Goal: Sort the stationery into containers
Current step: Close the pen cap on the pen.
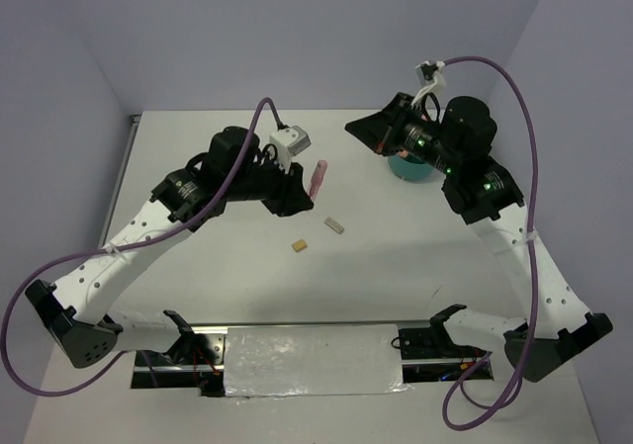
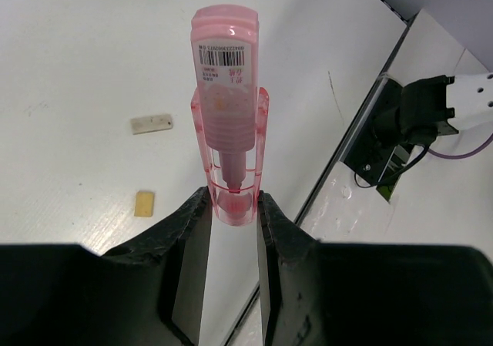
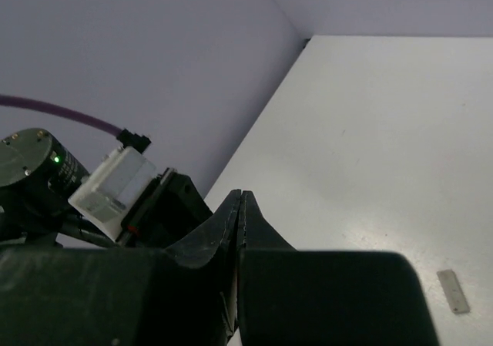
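Erasers nearest: tan block (image 1: 299,246) and grey block (image 1: 334,224) lie loose by the left arm. Just beyond, left gripper (image 2: 233,203) pinches the pink marker (image 2: 227,92) by its capped tip, long axis pointing straight out from the fingers. Teal cup (image 1: 407,167) sits off to the right, under the right gripper (image 3: 243,199), whose fingers are pressed together and empty.

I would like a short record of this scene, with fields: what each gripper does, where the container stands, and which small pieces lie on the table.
left gripper: shut on the pink marker, gripped at one end
right gripper: shut, holds nothing
teal cup: far right, partly hidden under the right arm
loose on table: tan block and grey block, apart from each other
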